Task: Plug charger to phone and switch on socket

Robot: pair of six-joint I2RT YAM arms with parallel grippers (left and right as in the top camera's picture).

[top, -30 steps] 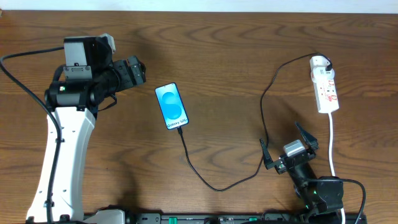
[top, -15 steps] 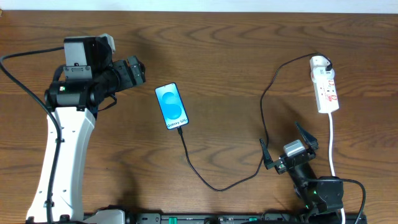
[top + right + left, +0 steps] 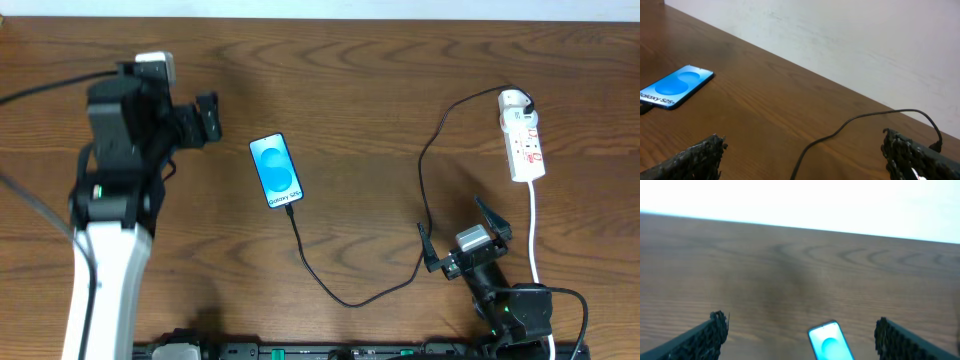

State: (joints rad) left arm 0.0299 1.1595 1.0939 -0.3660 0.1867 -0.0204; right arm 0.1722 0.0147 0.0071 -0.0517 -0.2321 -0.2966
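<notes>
Wood table (image 3: 380,80): charger (image 3: 352,304) tip meets your phone (image 3: 276,170), so left gripper (image 3: 212,118) and right gripper (image 3: 452,218) gape empty; socket (image 3: 523,145) waits far right.

Overhead: my left arm (image 3: 100,260) runs up the left side, a white forearm link with a dark wrist block on top, blurred at the wrist end. The left gripper (image 3: 212,118) points to the right with its jaws spread wide and nothing between them. In the left wrist view I see its fingers (image 3: 710,335) low in both corners, far apart, with rough dark pads.

My right arm (image 3: 505,305) sits folded low at the bottom right, short and dark. The right gripper (image 3: 448,214) aims up and to the left, jaws gaping and holding nothing. In the right wrist view its fingertips (image 3: 705,152) sit in the bottom corners, well apart.
</notes>
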